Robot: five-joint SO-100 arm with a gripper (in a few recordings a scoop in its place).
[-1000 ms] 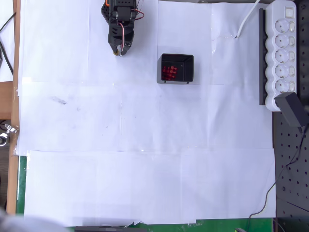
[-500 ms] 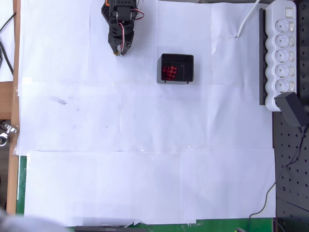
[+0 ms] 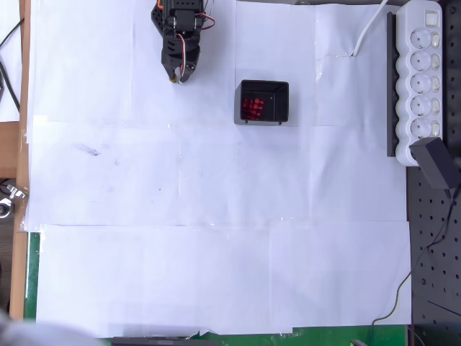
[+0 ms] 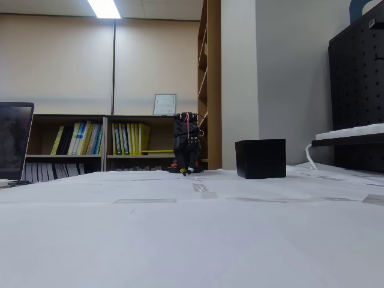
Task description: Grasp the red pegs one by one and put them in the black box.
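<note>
Pegs (image 3: pixel 253 108): in the overhead view I see them as a tight red cluster inside the box (image 3: pixel 282 103), lying toward its nine-o'clock side; they are too small and close for me to count, though I make out several dots. I count one box, black, open-topped, thin-walled, sitting at about one o'clock from the middle of the table (image 3: pixel 216 274). One gripper (image 3: pixel 176 74) sits at about eleven o'clock, well apart from the box, tips pointing down-picture; I cannot tell whether its jaws are parted or closed. The table is covered in taped white paper sheets. One white power strip (image 3: pixel 423 79) lies along the three-o'clock edge, with one black adapter (image 3: pixel 437 163) at its lower end.

In the fixed view, low over the paper, I see the box (image 4: pixel 260 158) as a plain black block at about three o'clock of the gripper (image 4: pixel 188 172), whose tips hang just at the paper. Behind are bookshelves (image 4: pixel 102 141) with books, a beige wall and a ceiling light.
</note>
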